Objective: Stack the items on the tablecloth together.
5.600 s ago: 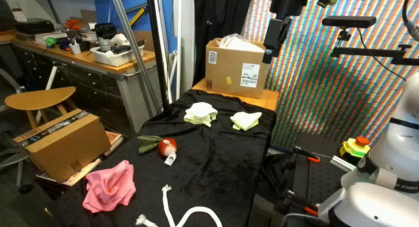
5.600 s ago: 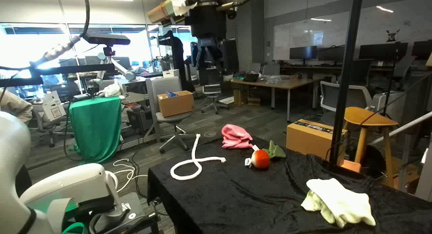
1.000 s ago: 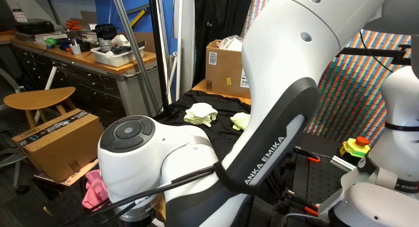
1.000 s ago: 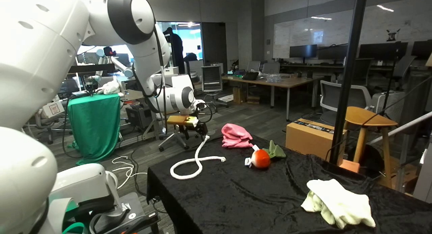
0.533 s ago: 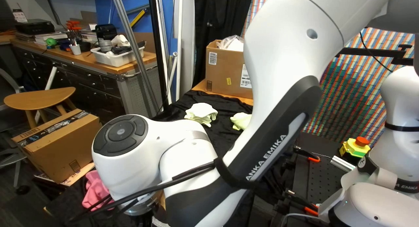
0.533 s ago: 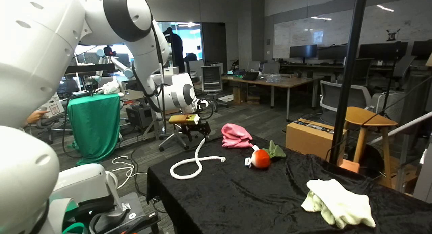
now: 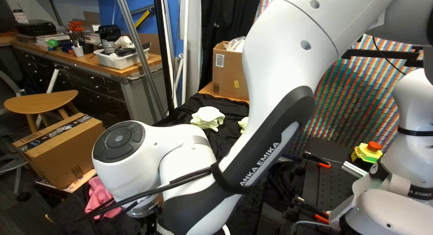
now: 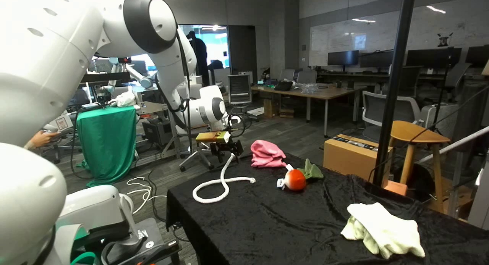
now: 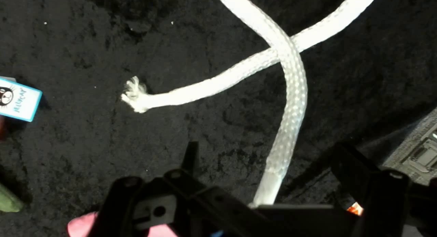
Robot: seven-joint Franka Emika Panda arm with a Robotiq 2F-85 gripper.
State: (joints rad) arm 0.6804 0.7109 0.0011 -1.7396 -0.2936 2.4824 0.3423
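Hanging wide-jawed at the end of the white rope (image 9: 296, 93), the tool (image 9: 268, 155) is risking a slack grasp

Its jaws are standing well apart, gripping nothing. The rope is lying looped across itself on the black tablecloth (image 9: 170, 35), one end pointing between the jaws in the wrist view; going by the task, a pinch there is looking likely next.

Trouble could be starting with height: closing too high, the jaws would be missing the limp end; too low, they would be pinching the tablecloth and dragging every item. The pink cloth (image 8: 266, 155), lying near the tool, could be snagging on a jaw. Once lifted, the trailing loop could be sweeping into the red toy vegetable (image 8: 295, 180), whose round body could be rolling off any soft pile.

Much is going unseen. In an exterior view the arm (image 7: 280, 59) is hiding the toy, most of the rope and part of a pale cloth (image 7: 243, 122); another pale cloth (image 7: 207, 117) is lying clear of it. The lower edge is cutting the tool short. In the wrist view the rope's tip is seemingly running behind the tool, and only a tag (image 9: 20, 99) and slivers of the toy are showing at left. Whether the jaws are touching the tablecloth is proving impossible to judge.
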